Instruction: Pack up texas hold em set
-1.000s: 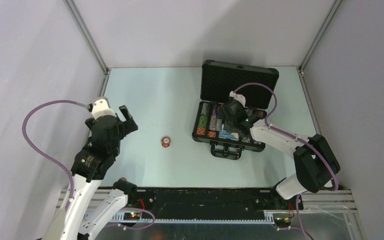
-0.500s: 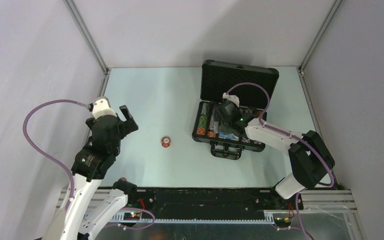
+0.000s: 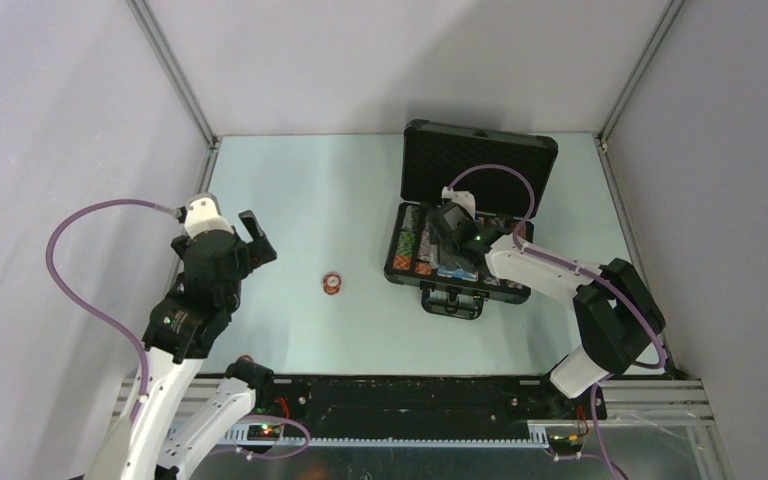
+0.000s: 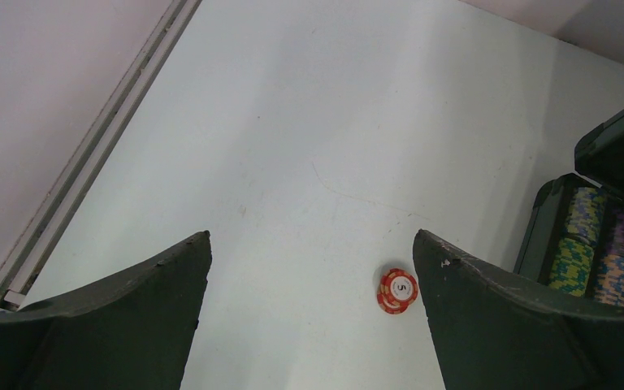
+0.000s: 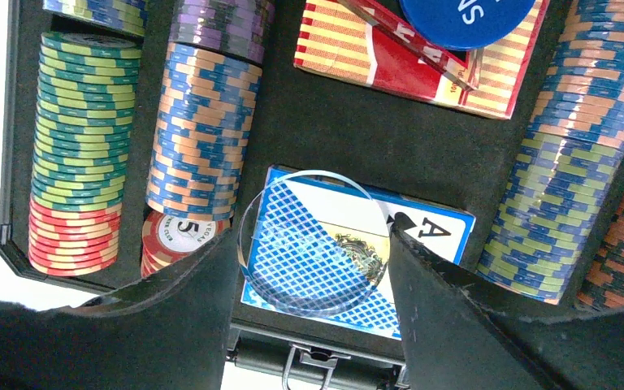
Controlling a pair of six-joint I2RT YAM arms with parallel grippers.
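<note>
- Since a second ago, the right arm has slid its wrist a little leftward over the open case, and the right gripper has narrowed.
- Right gripper: its jaws are partly apart and flank a clear round disc with their inner edges at its rim. I cannot tell whether they actually clamp it.
- That disc sits over a blue card box in the case's middle compartment, near the handle side.
- Multicoloured chip rows fill the slots on both sides. A red-white card box lies in the next compartment, with a blue round chip on top.
- Foam-lined lid stands open at the far side of the case.
- Left gripper is unchanged: jaws wide apart, holding nothing, above the bench.
- Small red-white chips lie stacked on the bench, left of the case and well apart from it, where they were before.
</note>
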